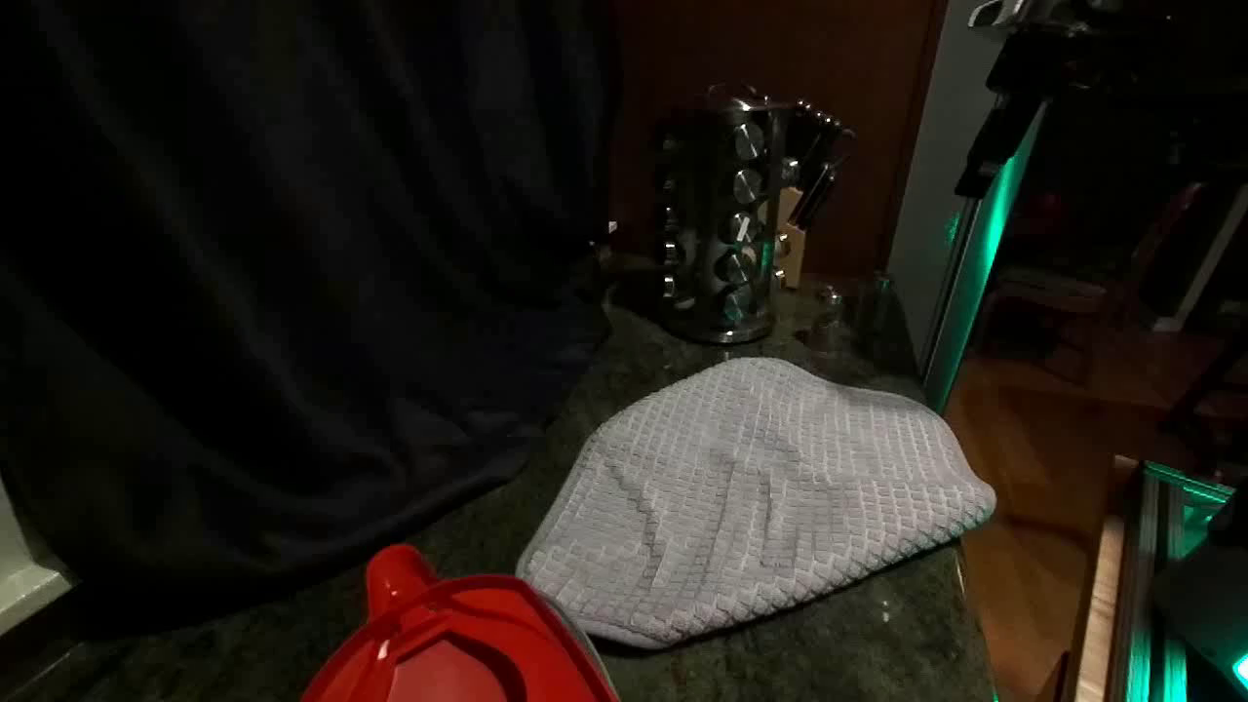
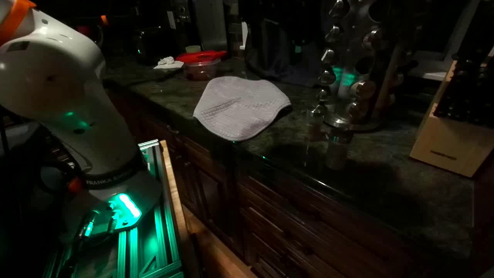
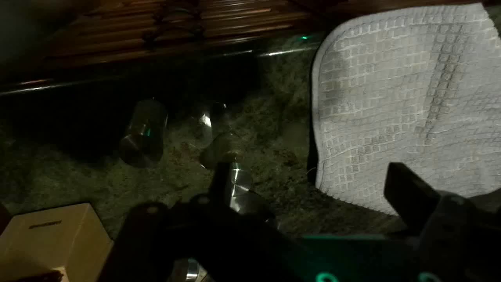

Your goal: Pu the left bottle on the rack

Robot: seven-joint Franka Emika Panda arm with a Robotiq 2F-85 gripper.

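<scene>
In an exterior view it's pretty dark, but the rack is easy to spot: upright on the counter, rows of round metal caps running up it. Closer in there's a grey cloth, kinda lumpy, with a red lid right by its near corner. A black drape hangs on the left.

Also in an exterior view: the white arm, with a green light on down low. At the foot of the rack stands a capped jar, and a greyish jar is just beside it, nearer the front edge of the counter. Honestly can't tell which of the two the task means. There's a wooden knife block off to the right.

In the wrist view the end effector comes in from the bottom with its fingers spread wide, one over the cloth and one in front of some shiny round lids; can't tell if it's touching them. The greyish jar shows off to the left of both.
</scene>
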